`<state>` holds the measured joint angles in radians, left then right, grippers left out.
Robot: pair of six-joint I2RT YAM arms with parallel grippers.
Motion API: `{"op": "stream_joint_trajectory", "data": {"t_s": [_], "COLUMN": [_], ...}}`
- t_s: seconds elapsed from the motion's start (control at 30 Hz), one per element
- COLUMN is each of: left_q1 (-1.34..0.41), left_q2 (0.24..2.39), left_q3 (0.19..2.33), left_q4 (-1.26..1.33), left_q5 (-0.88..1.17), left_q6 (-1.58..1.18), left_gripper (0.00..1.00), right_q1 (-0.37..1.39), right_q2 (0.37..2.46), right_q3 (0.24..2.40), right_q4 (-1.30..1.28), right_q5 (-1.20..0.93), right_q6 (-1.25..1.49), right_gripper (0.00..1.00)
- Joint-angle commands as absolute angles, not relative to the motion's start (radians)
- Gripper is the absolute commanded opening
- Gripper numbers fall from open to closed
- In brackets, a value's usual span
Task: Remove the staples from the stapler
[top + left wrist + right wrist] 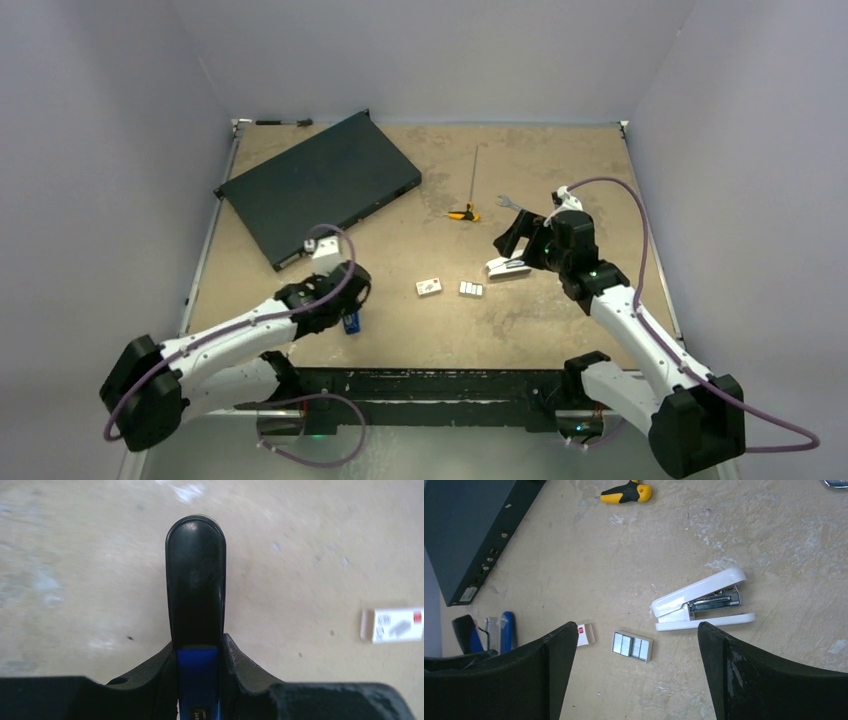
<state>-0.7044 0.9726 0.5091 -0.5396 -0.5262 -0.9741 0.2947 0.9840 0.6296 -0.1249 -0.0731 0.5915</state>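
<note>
Wide-open, empty right hand [636, 628] hovered just before a white plastic stapler [696, 592] lying crosswise; left hand [198, 643] clamped a black-and-blue object [196, 580].

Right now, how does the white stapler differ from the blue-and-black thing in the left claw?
The white stapler lies free on the table; the blue-and-black thing is clamped in the shut left claw. The white stapler shows its metal magazine; the blue-and-black thing shows only a black top over a blue body. Both are long, round-nosed.

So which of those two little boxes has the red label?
The left box, nearer the left arm; the right box, by the stapler, looks grey on top.
</note>
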Motion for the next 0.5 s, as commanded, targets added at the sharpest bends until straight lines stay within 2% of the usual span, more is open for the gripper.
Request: {"op": "stream_joint_trajectory", "data": {"t_s": [0.0, 0.13, 0.23, 0.47], "left_q1": [-0.983, -1.220, -1.325, -1.366], "left_q2": [1.095, 1.239, 1.253, 1.053], "left_q3": [0.640, 0.728, 0.727, 0.636], "left_q4": [-0.510, -0.490, -0.431, -0.359], "left_q5": [-0.658, -0.768, -0.830, -0.792], "left_q6": [-1.109, -1.071, -0.991, -0.880], "left_gripper": [0.00, 0.00, 0.00, 0.00], "right_q1": [0.301, 0.301, 0.302, 0.301], "right_q2": [0.948, 0.933, 0.909, 0.861], "right_q3": [0.617, 0.613, 0.602, 0.576], "right_q4": [-0.122, -0.129, -0.127, -0.096], "right_q5": [-0.069, -0.069, -0.091, -0.166], "right_q6": [0.585, 0.571, 0.561, 0.529], "right_gripper": [0.91, 0.91, 0.91, 0.92]}}
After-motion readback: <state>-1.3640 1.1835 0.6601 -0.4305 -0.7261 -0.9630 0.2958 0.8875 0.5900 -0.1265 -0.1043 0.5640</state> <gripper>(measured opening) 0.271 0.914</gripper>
